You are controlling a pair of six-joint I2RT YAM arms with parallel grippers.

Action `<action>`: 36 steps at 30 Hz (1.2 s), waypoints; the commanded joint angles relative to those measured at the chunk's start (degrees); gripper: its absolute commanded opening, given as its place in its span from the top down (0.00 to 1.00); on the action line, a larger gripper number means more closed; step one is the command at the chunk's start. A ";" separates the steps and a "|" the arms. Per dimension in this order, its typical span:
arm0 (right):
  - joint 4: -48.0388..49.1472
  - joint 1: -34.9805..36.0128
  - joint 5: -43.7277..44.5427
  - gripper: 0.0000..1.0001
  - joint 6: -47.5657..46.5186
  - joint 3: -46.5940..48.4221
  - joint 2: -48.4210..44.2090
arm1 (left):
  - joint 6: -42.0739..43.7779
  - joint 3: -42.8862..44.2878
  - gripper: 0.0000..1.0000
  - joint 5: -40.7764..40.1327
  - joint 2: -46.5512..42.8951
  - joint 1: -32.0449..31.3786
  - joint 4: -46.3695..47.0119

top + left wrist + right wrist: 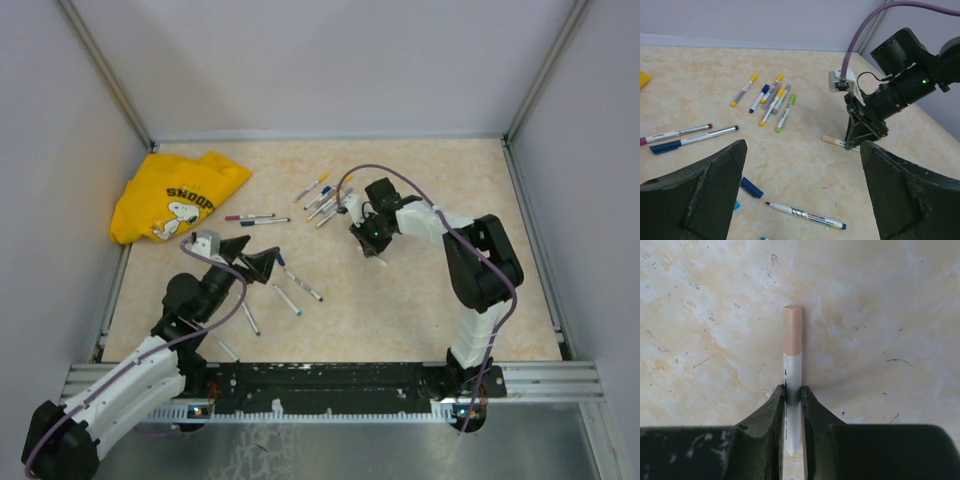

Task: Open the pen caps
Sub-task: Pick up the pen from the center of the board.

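Observation:
My right gripper (pixel 793 393) is shut on the white barrel of a pen (pixel 793 370) that lies on the table. The pen's peach cap (pixel 792 330) sticks out beyond the fingertips, still on. From the left wrist view, that right gripper (pixel 859 140) points down at the table, with the peach cap (pixel 829 139) to its left. My left gripper (pixel 802 147) stands wide open and holds nothing. Below it lie an uncapped pen (pixel 805 216) and a loose blue cap (pixel 751 187). A cluster of capped pens (pixel 772 97) with yellow, blue and green caps lies farther back.
A yellow Snoopy shirt (pixel 175 195) is bunched at the back left. Two more pens (pixel 255 218) lie beside it, one with a blue cap (pixel 665 147). Several pens (pixel 290 295) lie scattered near my left gripper (pixel 255 262). Grey walls enclose the table on three sides.

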 commanded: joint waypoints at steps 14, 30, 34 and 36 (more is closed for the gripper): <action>1.83 0.68 -5.80 1.00 1.41 -0.44 -5.41 | -11.68 -3.09 0.00 17.17 9.57 0.21 18.75; 1.81 0.69 -8.14 1.00 1.59 -0.44 -5.76 | -15.80 -5.31 0.01 19.54 14.53 0.17 26.32; 1.78 0.68 -8.55 1.00 1.67 -0.53 -5.76 | -16.82 -5.63 0.01 20.05 16.66 0.12 28.25; 1.81 0.68 -8.59 1.00 1.66 -0.57 -5.67 | -17.48 -5.78 0.02 20.31 17.99 0.12 29.38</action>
